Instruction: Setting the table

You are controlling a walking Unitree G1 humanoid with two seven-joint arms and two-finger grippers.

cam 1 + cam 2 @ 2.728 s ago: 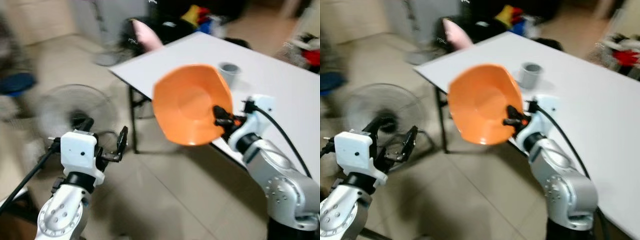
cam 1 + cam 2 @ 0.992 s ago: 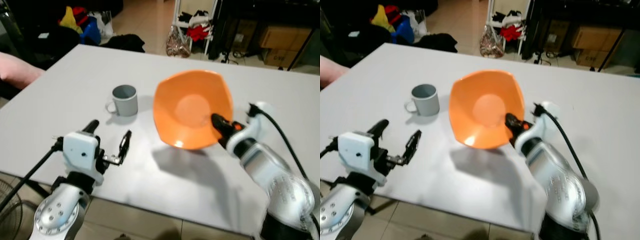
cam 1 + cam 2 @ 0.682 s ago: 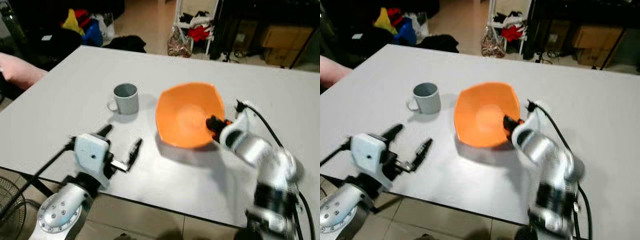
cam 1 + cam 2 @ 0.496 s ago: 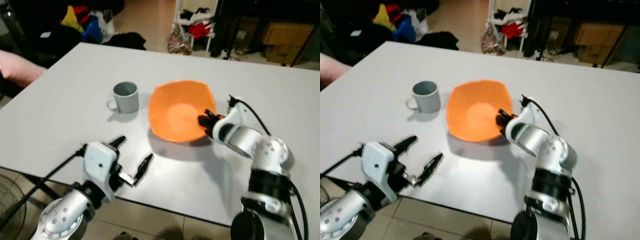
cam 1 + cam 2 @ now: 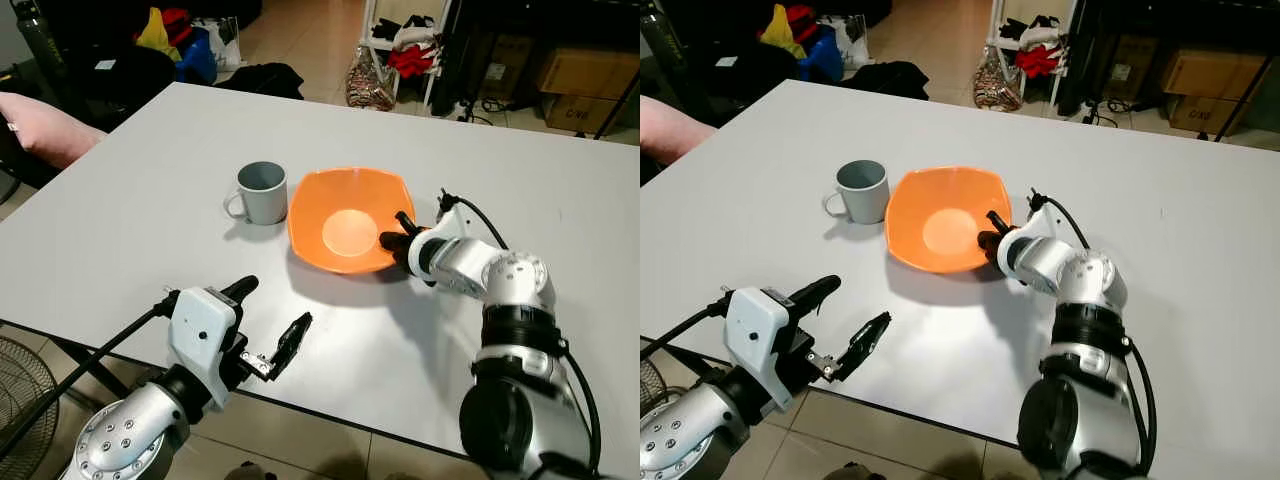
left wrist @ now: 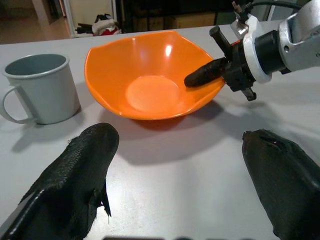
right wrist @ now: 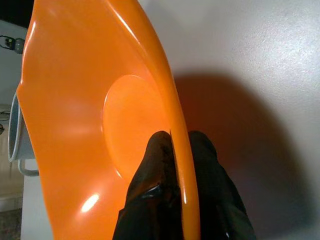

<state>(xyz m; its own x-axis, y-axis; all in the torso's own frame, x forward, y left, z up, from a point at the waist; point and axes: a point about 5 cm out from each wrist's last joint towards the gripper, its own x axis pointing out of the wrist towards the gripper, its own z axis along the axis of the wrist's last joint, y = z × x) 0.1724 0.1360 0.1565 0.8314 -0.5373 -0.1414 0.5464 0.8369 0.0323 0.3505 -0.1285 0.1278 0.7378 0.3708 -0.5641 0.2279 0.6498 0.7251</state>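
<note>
While pinched at its rim between the right gripper's (image 5: 398,237) fingers (image 7: 160,165), orange bowl (image 5: 345,232) meets table (image 5: 150,190).

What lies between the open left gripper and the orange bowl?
Bare white table between the left gripper and the orange bowl, as the left eye view shows.

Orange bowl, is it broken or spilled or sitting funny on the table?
Nothing looks broken or spilled. The orange plastic bowl is held tilted over the white table, empty and unbroken, beside the grey mug, which stands upright. The right gripper has its jaws pinched on the bowl's rim. The left gripper hovers open near the table's front edge.
</note>
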